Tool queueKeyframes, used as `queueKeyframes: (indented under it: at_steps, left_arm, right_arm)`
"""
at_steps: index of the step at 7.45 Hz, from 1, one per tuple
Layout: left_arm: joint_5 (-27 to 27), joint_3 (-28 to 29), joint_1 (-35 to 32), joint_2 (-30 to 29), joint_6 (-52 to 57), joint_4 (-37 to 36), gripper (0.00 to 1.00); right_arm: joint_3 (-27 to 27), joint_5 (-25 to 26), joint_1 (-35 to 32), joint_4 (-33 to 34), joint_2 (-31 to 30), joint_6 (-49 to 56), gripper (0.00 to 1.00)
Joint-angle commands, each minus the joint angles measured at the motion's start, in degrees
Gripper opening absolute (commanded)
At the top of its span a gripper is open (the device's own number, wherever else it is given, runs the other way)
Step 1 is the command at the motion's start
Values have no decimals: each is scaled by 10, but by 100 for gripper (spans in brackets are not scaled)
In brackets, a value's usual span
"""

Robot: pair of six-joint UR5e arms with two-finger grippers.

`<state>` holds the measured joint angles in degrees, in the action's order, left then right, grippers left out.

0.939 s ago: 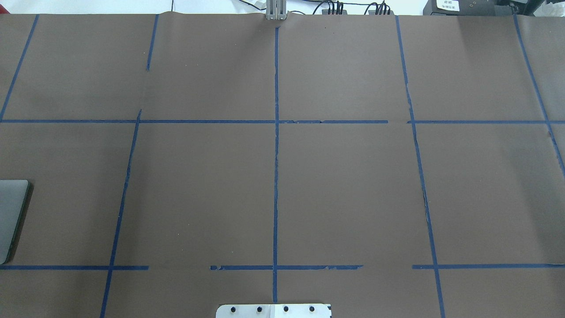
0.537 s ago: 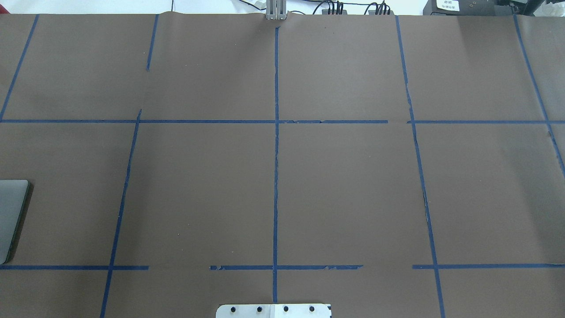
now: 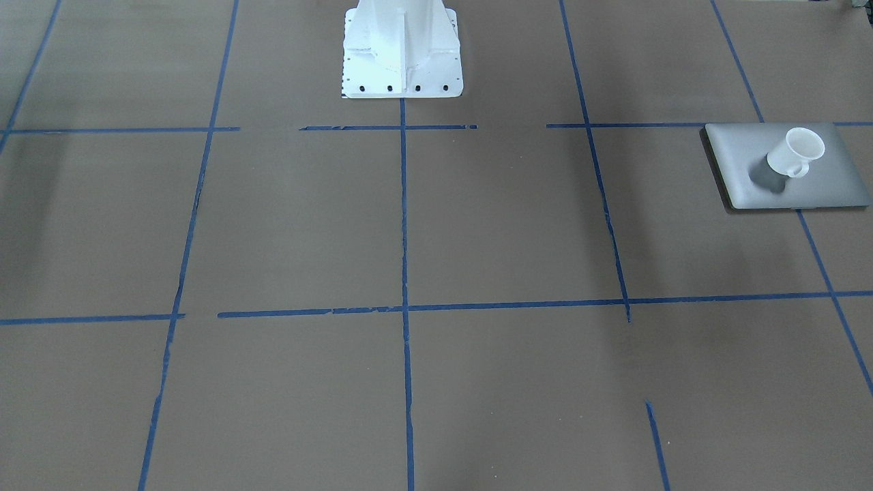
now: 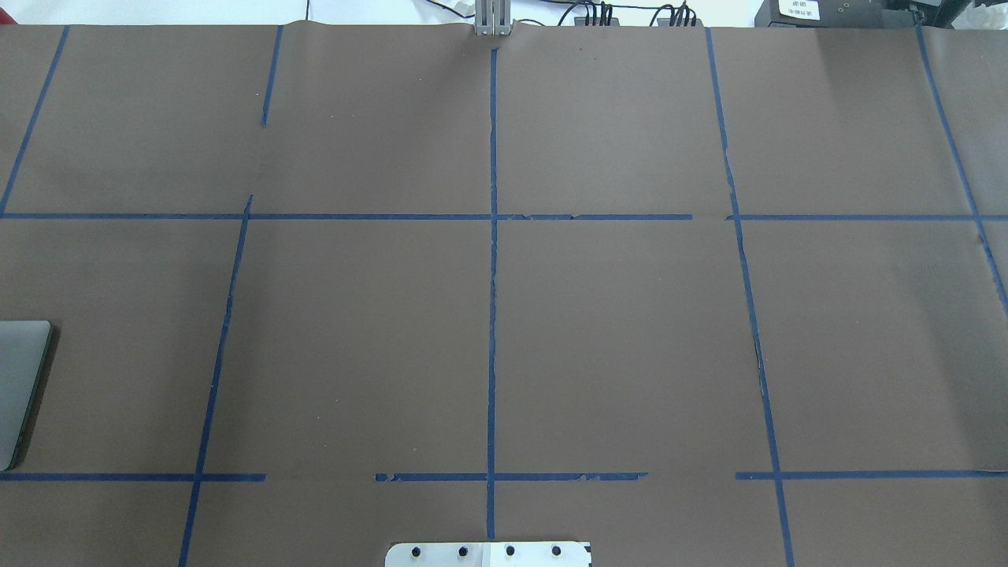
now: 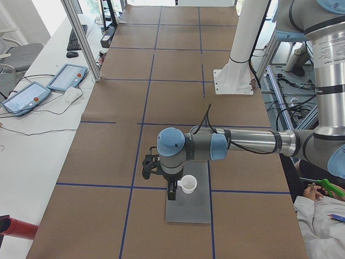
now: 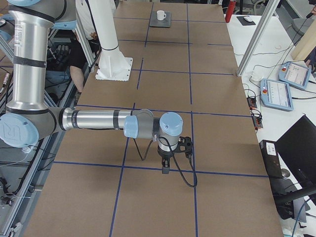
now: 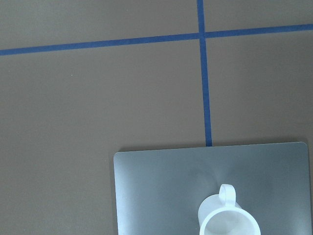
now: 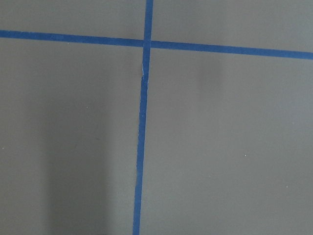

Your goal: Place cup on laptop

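The small white cup stands upright on the closed silver-grey laptop, free of any gripper. The left wrist view shows the cup and the lid from above. In the exterior left view my left gripper hangs just beside the cup, above the laptop; I cannot tell if it is open. In the exterior right view my right gripper hangs over bare table, far from the cup; I cannot tell its state. Only a corner of the laptop shows overhead.
The white robot pedestal stands at the table's middle edge. Blue tape lines divide the brown table. Two teach pendants lie on the side bench. A person sits near the table corner. A red object lies off the table.
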<state>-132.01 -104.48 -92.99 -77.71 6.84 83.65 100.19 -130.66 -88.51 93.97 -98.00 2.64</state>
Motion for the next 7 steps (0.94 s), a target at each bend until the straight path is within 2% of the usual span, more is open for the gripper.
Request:
queueKeyframes:
  at_steps: [1, 7]
  left_arm:
    - [0, -1, 0, -1, 0, -6, 100]
    - [-3, 1, 3, -4, 2, 0, 100]
  right_arm:
    - [0, 0, 0, 0, 0, 0, 100]
    - [0, 0, 0, 0, 0, 0, 100]
